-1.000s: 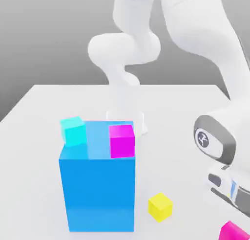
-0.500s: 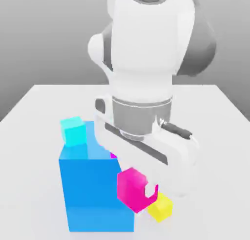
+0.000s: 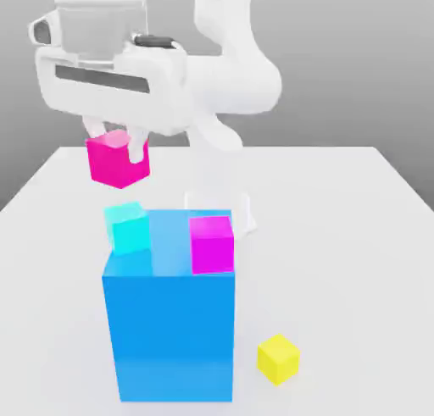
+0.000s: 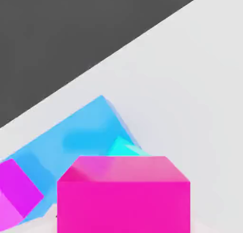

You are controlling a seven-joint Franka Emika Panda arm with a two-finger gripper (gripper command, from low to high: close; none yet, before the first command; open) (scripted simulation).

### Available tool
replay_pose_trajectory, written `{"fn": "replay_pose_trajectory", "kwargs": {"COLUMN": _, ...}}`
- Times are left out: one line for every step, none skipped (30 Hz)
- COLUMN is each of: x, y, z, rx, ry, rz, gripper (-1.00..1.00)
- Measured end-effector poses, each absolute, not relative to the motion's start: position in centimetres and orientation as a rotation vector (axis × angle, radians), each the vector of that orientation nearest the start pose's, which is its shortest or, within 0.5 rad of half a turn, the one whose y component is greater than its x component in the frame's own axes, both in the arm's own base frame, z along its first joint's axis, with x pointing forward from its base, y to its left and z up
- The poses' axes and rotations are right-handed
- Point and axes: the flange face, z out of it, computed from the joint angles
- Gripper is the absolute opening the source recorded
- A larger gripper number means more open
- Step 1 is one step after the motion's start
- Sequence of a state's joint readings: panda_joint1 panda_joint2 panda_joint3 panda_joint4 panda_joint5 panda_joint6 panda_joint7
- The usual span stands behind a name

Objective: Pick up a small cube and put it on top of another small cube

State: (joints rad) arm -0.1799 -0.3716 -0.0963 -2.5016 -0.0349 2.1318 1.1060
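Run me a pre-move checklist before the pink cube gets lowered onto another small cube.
1. Hot-pink cube held in the gripper: ok.
2. Gripper closed on it: ok.
3. Cyan cube, the likely target, resting on the blue block: ok.
4. Held cube raised clear of the cyan cube: ok, a gap shows in the exterior view.
5. Cubes exactly lined up for stacking: cannot tell.
6. Held cube set on another cube: not ok, it is in the air.
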Motion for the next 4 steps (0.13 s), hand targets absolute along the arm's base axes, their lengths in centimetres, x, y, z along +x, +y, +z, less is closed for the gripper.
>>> {"fn": "replay_pose_trajectory", "kwargs": {"x": 40.25, "y": -11.6, "z": 40.56, "rx": -2.443, "ry": 1.967, "rz": 0.003, "gripper": 1.0}}
{"fn": "replay_pose_trajectory", "kwargs": {"x": 40.25, "y": -11.6, "z": 40.56, "rx": -2.442, "ry": 1.967, "rz": 0.003, "gripper": 1.0}}
{"fn": "replay_pose_trajectory", "kwargs": {"x": 40.25, "y": -11.6, "z": 40.56, "rx": -2.442, "ry": 1.967, "rz": 0.003, "gripper": 1.0}}
{"fn": "replay_pose_trajectory", "kwargs": {"x": 40.25, "y": -11.6, "z": 40.56, "rx": -2.442, "ry": 1.967, "rz": 0.003, "gripper": 1.0}}
